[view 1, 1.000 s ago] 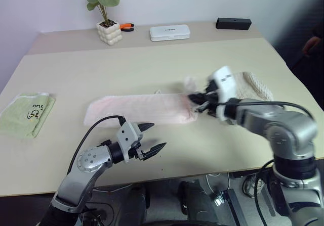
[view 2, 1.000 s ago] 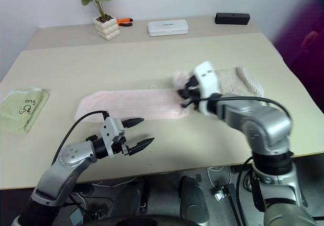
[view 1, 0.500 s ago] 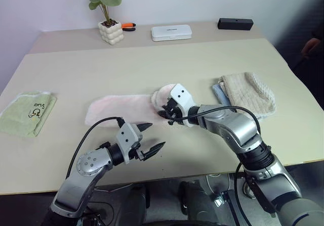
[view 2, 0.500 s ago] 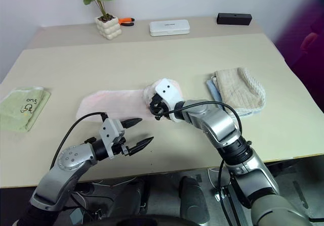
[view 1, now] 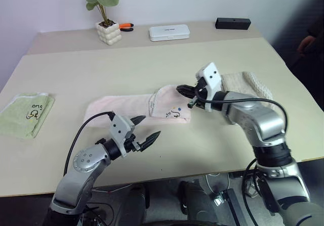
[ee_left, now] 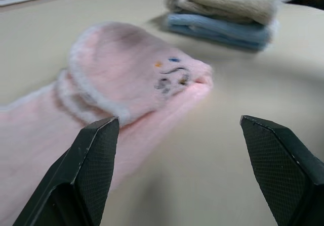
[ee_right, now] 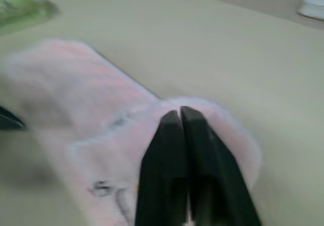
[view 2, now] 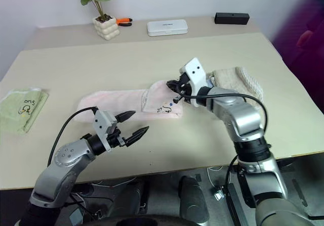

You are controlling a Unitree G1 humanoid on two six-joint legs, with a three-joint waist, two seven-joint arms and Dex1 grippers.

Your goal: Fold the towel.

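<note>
A: What is found changed since a second ago?

B: The right-hand end of the towel [view 1: 139, 107] has been turned back over the strip, so the small dark logo is now seen on top of the fold. The right gripper [view 1: 185, 92], which was then at that end of the cloth, is now seen above the folded end, its arm swung in from the right.

A: Are any containers seen, taking the towel as the landmark?

B: A white flat case [view 1: 169, 32] and a white pot with a plant [view 1: 109, 33] are seen far behind the towel, at the back of the table [view 1: 152, 64]. What the case holds cannot be told.

A: How is the towel described?

B: Pale pink and fluffy, it is laid as a long strip at the middle of the table, its right end doubled over.

A: And the grippers?

B: Nearer than the towel, the left gripper [view 1: 143, 130] is held wide apart with nothing between its fingers. The right gripper's fingers are pressed together over the folded end; no cloth is seen pinched. Right of the towel a beige knitted cloth [view 1: 250, 87] is laid; well to its left, a green towel [view 1: 28, 114].
</note>
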